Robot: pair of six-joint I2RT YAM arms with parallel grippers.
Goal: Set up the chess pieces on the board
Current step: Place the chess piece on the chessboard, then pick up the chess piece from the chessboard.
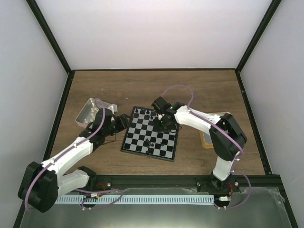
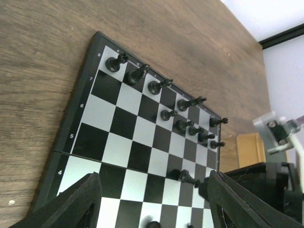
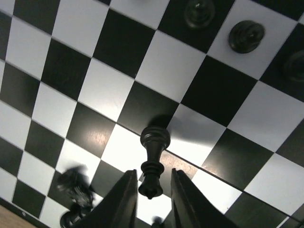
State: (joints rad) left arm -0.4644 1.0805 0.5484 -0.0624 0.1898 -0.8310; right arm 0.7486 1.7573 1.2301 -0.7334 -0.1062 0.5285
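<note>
The board (image 1: 142, 142) lies mid-table, with several black chess pieces (image 1: 143, 113) along its far edge and a few mid-board (image 1: 150, 142). In the left wrist view the board (image 2: 118, 123) shows two partial rows of pieces (image 2: 159, 85) and three loose pieces (image 2: 187, 177). My left gripper (image 2: 152, 190) is open and empty over the board's left edge. My right gripper (image 3: 153, 178) hangs over the board (image 3: 118, 42). Its fingers (image 3: 126, 199) stand narrowly apart around the head of an upright black piece (image 3: 154, 142), with a small gap each side.
A pinkish tin (image 1: 92, 111) sits left of the board behind my left arm. A tan-rimmed tin (image 1: 206, 138) lies right of the board under my right arm. Other black pieces (image 3: 246, 35) stand ahead of the right gripper, and a blurred one (image 3: 76, 183) is at its left.
</note>
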